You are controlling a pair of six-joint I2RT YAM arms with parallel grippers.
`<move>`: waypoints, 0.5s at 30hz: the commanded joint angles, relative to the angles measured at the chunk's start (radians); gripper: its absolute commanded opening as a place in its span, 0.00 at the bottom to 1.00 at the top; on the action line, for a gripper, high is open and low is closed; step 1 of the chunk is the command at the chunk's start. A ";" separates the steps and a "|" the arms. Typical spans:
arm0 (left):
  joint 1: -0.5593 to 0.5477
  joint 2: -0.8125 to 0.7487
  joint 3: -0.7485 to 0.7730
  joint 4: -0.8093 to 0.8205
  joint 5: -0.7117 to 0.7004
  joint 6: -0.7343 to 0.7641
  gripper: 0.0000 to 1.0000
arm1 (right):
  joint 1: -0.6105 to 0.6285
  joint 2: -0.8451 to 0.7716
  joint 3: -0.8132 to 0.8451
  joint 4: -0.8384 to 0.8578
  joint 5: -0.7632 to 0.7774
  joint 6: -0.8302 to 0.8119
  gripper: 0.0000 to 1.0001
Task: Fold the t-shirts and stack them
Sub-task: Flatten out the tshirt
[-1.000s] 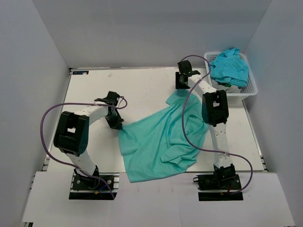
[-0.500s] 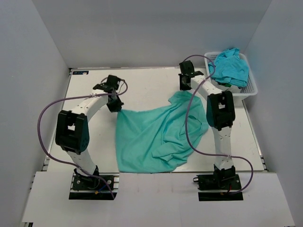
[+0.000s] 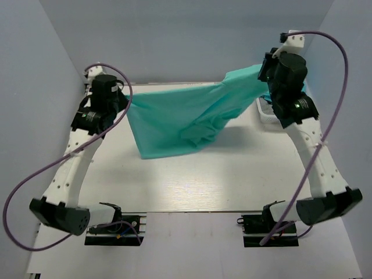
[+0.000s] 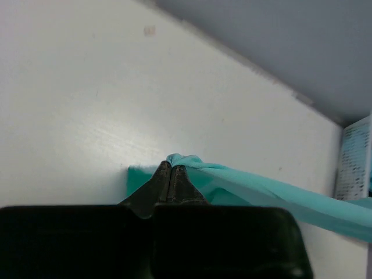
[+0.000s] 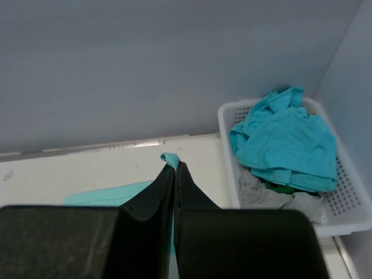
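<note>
Left gripper (image 4: 170,173) pinched tight on one corner of teal t-shirt (image 3: 174,116); right gripper (image 5: 175,168) clamped on opposite corner. Shirt hangs stretched between my arms above table (image 3: 232,180), probably so creases drop before laying flat. Other tees (image 5: 285,139) wait in basket (image 5: 347,200).

Both arms are the same build: the left arm (image 3: 72,165) and right arm (image 3: 317,160) have white links with chunky black joint housings. A loose purple cable (image 3: 344,75) loops off each one. There's a tiny green light (image 3: 297,105) on the right arm's black housing. The left gripper (image 4: 170,167) and right gripper (image 5: 176,167) are all black, and the fingers taper to thin wedge tips.
</note>
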 commanded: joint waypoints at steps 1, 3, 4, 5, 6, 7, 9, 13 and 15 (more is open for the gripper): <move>-0.002 -0.081 0.079 0.024 -0.093 0.068 0.00 | -0.005 -0.106 -0.050 0.028 0.030 -0.037 0.00; -0.002 -0.107 0.125 0.024 -0.093 0.090 0.00 | -0.003 -0.145 -0.047 0.034 0.018 -0.051 0.00; -0.002 -0.134 0.137 0.024 -0.082 0.101 0.00 | -0.002 -0.184 -0.047 0.036 0.015 -0.058 0.00; -0.002 -0.150 0.146 0.042 -0.064 0.110 0.00 | -0.003 -0.215 -0.045 0.043 0.021 -0.078 0.00; -0.002 -0.165 0.165 0.042 -0.054 0.119 0.00 | -0.003 -0.227 -0.033 0.037 0.026 -0.084 0.00; -0.002 -0.196 0.174 0.053 -0.041 0.119 0.00 | 0.000 -0.251 -0.025 0.037 0.027 -0.093 0.00; -0.002 -0.228 0.205 0.064 -0.022 0.130 0.00 | -0.002 -0.291 0.002 0.029 0.035 -0.103 0.00; -0.002 -0.321 0.214 0.123 0.077 0.151 0.00 | 0.000 -0.367 0.053 0.037 -0.002 -0.161 0.00; -0.002 -0.361 0.237 0.134 0.123 0.160 0.00 | 0.000 -0.387 0.093 0.028 -0.017 -0.176 0.00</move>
